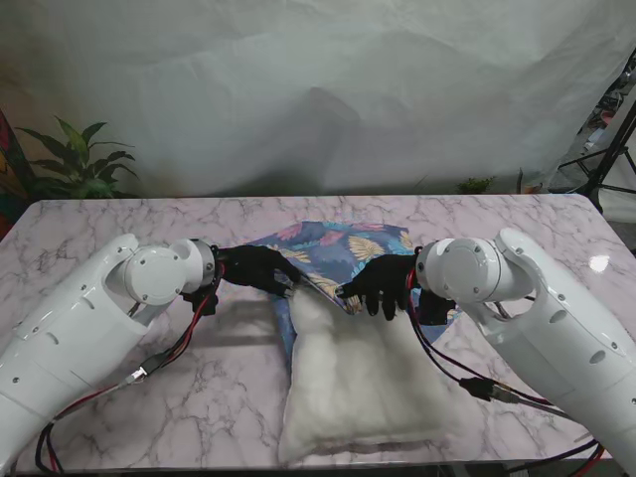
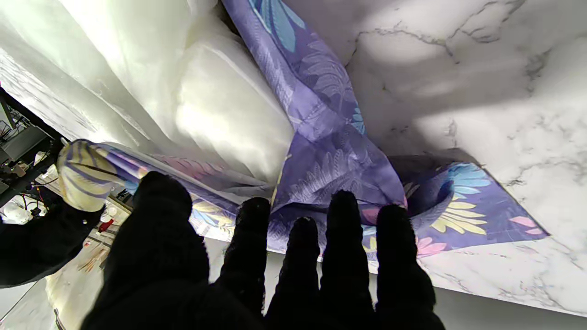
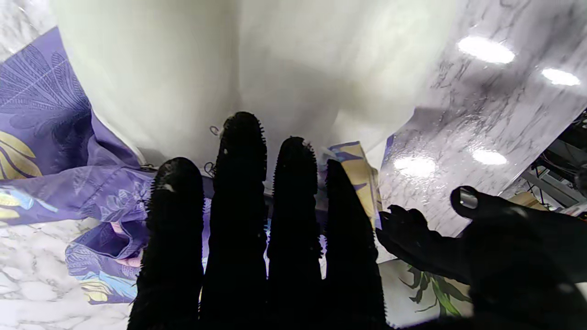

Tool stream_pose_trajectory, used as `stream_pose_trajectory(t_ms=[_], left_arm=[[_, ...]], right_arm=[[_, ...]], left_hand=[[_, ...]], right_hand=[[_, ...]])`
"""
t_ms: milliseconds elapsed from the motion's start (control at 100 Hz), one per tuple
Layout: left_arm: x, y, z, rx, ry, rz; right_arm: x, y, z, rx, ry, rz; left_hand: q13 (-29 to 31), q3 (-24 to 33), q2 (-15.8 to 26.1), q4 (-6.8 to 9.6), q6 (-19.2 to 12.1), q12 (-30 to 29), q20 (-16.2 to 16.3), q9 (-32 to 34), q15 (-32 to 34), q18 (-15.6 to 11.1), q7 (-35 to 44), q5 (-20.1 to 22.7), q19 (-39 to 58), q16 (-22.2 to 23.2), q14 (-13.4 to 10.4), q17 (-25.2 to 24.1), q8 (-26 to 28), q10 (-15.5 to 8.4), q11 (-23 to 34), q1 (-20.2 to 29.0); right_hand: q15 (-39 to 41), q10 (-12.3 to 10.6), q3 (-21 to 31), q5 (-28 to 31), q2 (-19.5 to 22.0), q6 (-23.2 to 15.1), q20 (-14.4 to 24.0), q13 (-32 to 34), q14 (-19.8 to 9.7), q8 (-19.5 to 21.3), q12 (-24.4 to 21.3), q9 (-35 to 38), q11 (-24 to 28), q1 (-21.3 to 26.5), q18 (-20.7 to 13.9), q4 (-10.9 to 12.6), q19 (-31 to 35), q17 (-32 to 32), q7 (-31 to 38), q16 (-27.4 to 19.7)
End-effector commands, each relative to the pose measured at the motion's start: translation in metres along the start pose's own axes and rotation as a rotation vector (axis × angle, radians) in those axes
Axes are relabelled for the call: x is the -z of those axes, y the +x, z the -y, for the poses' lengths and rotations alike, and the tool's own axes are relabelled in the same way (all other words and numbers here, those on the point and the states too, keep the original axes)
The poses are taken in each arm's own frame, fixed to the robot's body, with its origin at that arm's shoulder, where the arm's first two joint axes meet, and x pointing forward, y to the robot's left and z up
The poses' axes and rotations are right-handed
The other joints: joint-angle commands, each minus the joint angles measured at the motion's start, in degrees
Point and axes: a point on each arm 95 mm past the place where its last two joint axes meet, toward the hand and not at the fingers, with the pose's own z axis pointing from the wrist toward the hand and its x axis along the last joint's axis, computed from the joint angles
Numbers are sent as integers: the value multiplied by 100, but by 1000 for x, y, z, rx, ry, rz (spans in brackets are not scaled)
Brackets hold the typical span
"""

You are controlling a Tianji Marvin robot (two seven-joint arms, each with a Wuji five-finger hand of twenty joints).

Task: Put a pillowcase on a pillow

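Bg: wrinkled white cloth backdrop (image 1: 328, 79) hung across the whole far side, soft shadow at its centre. Marble-look table (image 1: 119, 224), white w/ grey veins, pinkish tint, rounded corners; glossy, w/ bright light reflections (image 3: 486, 49) on the right side. Potted green plant (image 1: 75, 154) behind the far-left corner, something w/ colourful print at the left edge beside it. Small bit of greenery (image 1: 475, 185) behind the far edge, right of centre. Black tripod/stand legs (image 1: 608, 149) far right. Lighting even, diffuse.
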Motion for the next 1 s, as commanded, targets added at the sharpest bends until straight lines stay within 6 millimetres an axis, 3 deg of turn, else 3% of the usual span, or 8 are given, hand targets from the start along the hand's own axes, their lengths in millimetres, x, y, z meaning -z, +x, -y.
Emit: stream_pose_trajectory(t_ms=[0,390,550,650,760,830,930,990], left_arm=[[-1,3,0,-10,-13,-13],[-8,13,3,-14,179,-5],[-17,20,1,-26,243,-31],[-23,25,-4,-29,232,-57],[-30,28,-10,-39,206,-81],[-32,29,-12,-42,193,-88],[-34,29,-14,-42,179,-87],[-34,28,-14,-39,173,-83]], right_arm=[[-5,-9,2,-31,16,17],[-21,-14,11,-71,-39,21],[-20,-12,13,-60,-43,55],[-17,-11,15,-36,-39,91],[-11,-9,19,-35,-59,111],[-6,-9,21,-43,-83,117],[4,-8,25,-59,-107,105],[12,-7,28,-56,-114,86]], left_hand=[[79,8,170,79,186,-30,-72,179,69,50,62,76,-76,-48,-96,-30,41,-104,25,176],[201,32,246,91,231,20,-27,282,204,15,160,-9,101,26,-139,53,17,-26,146,266],[116,25,265,96,195,37,-35,184,215,-5,192,-40,150,35,-124,25,5,0,175,293],[9,15,280,97,194,22,-70,74,172,-5,185,-98,113,9,-111,-29,-10,14,144,279],[-24,9,296,97,181,15,-90,48,162,-8,185,-103,99,-7,-105,-43,-22,21,140,265],[-26,9,313,98,187,9,-97,35,161,-11,184,-97,97,-16,-106,-44,-28,28,135,258],[-28,10,321,99,189,0,-111,21,164,-17,185,-85,87,-24,-102,-51,-36,40,126,259],[-29,13,337,100,191,-6,-117,11,165,-13,182,-83,83,-27,-103,-57,-40,43,118,259]], right_hand=[[-134,9,-119,-420,161,204,-83,197,-12,-283,-103,-2,-119,-389,-50,-15,0,-7,-364,-38],[269,50,-86,-1989,307,1275,-20,377,-2,-1321,-81,-110,327,-644,-17,-30,239,81,-1357,145],[1026,-151,-45,-1147,234,1515,-40,1304,-94,-1371,-85,1127,861,-591,74,-10,687,842,-991,342],[2506,-405,23,-409,201,1633,-290,1444,-328,-1433,-125,2141,1200,-660,79,-9,1241,1580,-911,699],[3587,-620,72,-81,138,1746,-436,1468,-556,-1535,-51,2764,1450,-643,85,-7,1615,2114,-1061,816],[4234,-823,98,46,103,1860,-498,1464,-770,-1632,305,2779,2197,-627,65,-8,1855,2412,-1233,978],[4386,-893,101,336,117,1711,-548,1469,-832,-1635,414,2780,2500,-641,46,-4,1902,2511,-1193,1004],[3822,-789,98,364,143,1321,-645,1469,-708,-1574,90,2779,1891,-659,-16,2,1678,2234,-1067,704]])
